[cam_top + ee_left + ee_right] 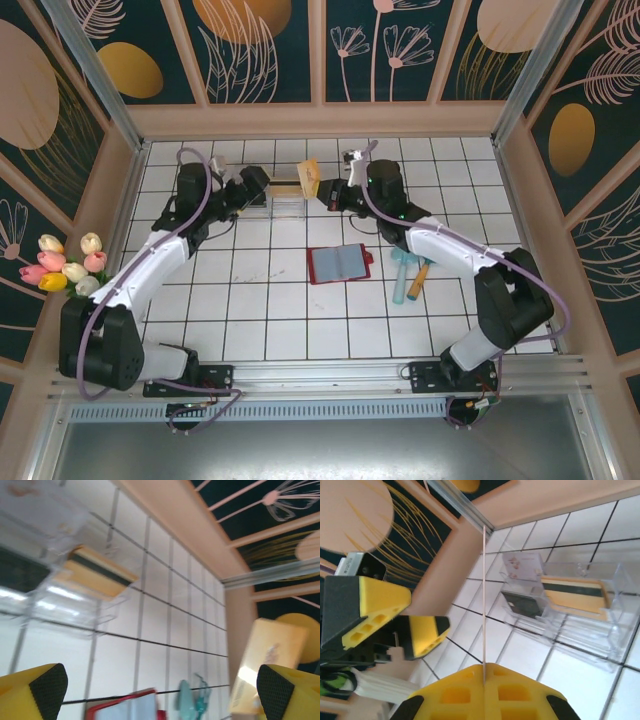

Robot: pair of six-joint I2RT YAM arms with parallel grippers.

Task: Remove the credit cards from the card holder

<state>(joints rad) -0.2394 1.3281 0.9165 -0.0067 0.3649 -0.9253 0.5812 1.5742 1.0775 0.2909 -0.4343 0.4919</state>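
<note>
While the top camera looks down on the table (pixel 250 310), the holder (pixel 340 263) lies open and flat near the middle, red edges around grey-blue pockets, well apart from both grippers. Behind it stands a clear box (pixel 285 203). The right gripper (pixel 322 190) pinches a tan card (pixel 308 178) just above the box's right end. The left gripper (pixel 265 192) sits at the box's left end. Teal and orange tools (pixel 410 272) lie right of the holder.

From the left wrist, the left gripper (pixel 160 695) is spread wide, its fingertips (pixel 42 690) at the bottom corners with nothing between them. The box (pixel 65 605) is at upper left, with a striped card (pixel 95 572) lying inside it. The tan card (pixel 267 660) hangs at right, and the holder (pixel 125 707) shows its red edge at the bottom.

From the right wrist, the right gripper (pixel 484 672) is pressed together on the tan card (pixel 483 595), seen edge-on as a thin upright line. The left gripper (pixel 427 614) is at left, fingers apart. The box (pixel 590 635) lies at right, holding the striped card (pixel 575 592) and what may be a dark card (pixel 522 605), though the clear walls blur it.
</note>
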